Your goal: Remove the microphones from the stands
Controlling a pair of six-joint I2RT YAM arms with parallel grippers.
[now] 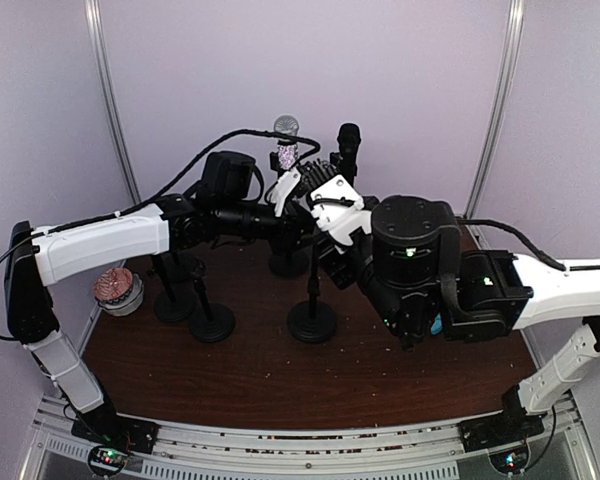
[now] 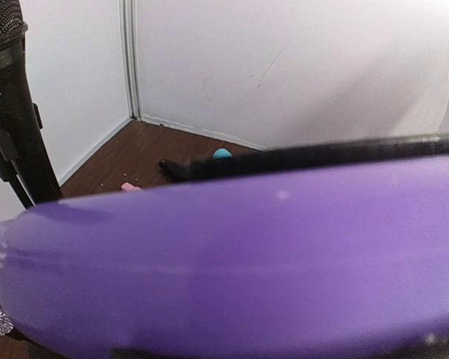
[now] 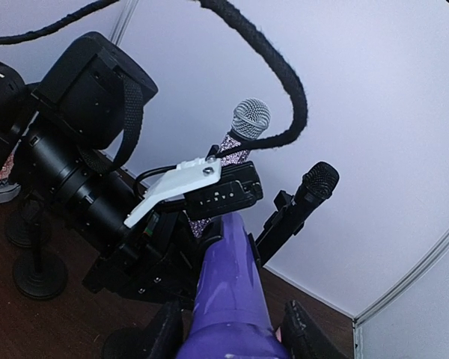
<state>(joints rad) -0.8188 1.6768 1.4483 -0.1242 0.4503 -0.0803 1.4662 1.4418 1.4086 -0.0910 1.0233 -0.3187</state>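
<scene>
Purple microphone (image 2: 232,254) fills my left wrist view from edge to edge, pressed so close to the lens that it blurs. From the right wrist camera I see its barrel running up and away between the two fingers of the right claw (image 3: 232,314). One finger sits tight against each side, so I read that claw as clenched on the barrel's near end.

The far end of the barrel reaches into the left claw (image 3: 209,206), under its white plate. That claw is clenched on the barrel.

From above, both wrists meet over the middle of the table (image 1: 280,380) and cover the purple microphone completely. A stand (image 1: 312,322) with a round black base rises straight up beneath them. I cannot see whether the microphone sits in its clip.

Just beyond the claws, a glitter microphone (image 3: 247,123) with a silver head stands upright. A black microphone (image 2: 11,112) stands to its right. Far across the table, near the wall, lie a small turquoise object (image 2: 222,154) and a pink one (image 2: 129,187).
</scene>
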